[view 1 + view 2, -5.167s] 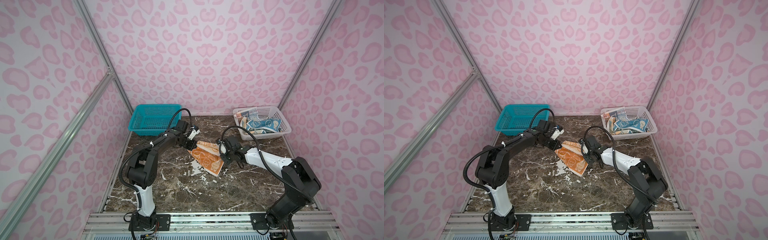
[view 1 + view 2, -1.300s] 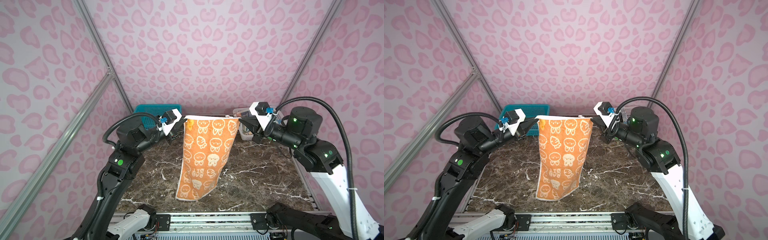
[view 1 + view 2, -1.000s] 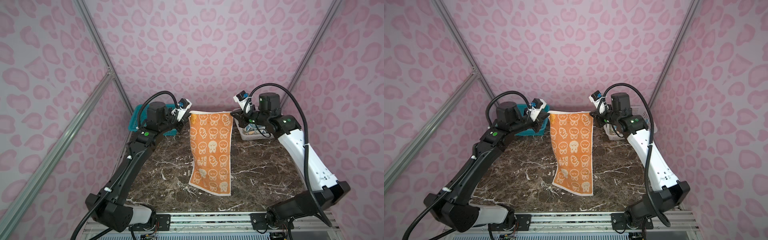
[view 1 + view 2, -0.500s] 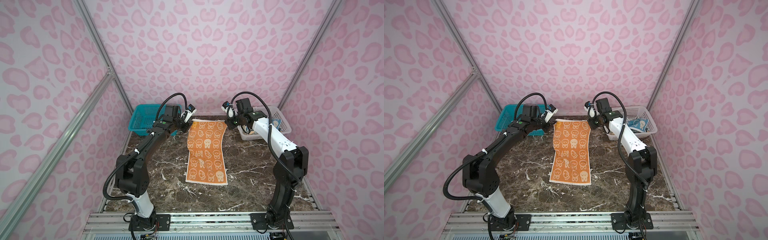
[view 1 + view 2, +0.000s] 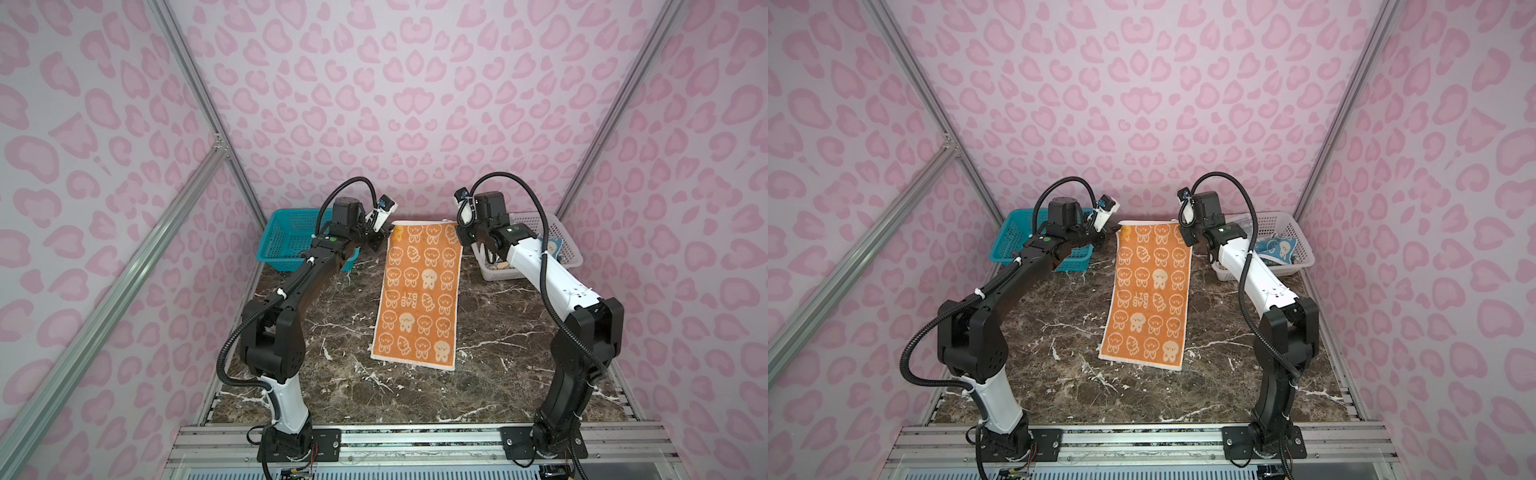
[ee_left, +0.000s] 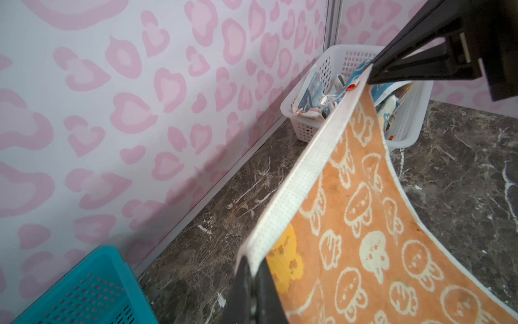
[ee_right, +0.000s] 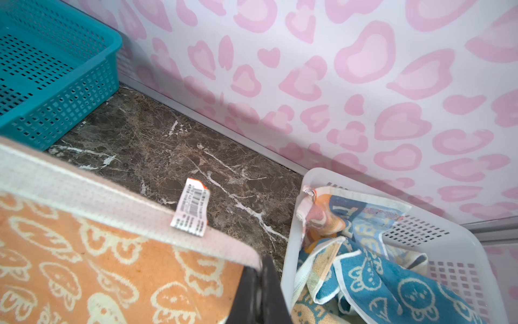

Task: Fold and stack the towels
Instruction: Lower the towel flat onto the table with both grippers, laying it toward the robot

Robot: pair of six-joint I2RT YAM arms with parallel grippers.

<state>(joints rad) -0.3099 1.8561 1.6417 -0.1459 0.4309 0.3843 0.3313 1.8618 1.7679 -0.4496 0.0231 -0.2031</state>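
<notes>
The orange towel (image 5: 417,299) has a cream bunny and carrot print and a cream border. It is fully unfolded at frame centre in both top views. Its near portion lies flat on the marble table (image 5: 498,374); its far edge is raised and stretched taut, with a label (image 7: 192,209) near one corner. The blue towel (image 7: 406,291) with white bunnies and the cream lettered towel (image 7: 361,224) lie crumpled in the white basket (image 5: 1296,268), right of centre

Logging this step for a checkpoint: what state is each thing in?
Orange towel: unfolded, lying lengthwise on table, far edge raised.
Left gripper: shut on its far corner.
Right gripper: shut on opposite far corner.
Blue towel: crumpled in white basket.
Teal basket: nothing visible inside.
</notes>
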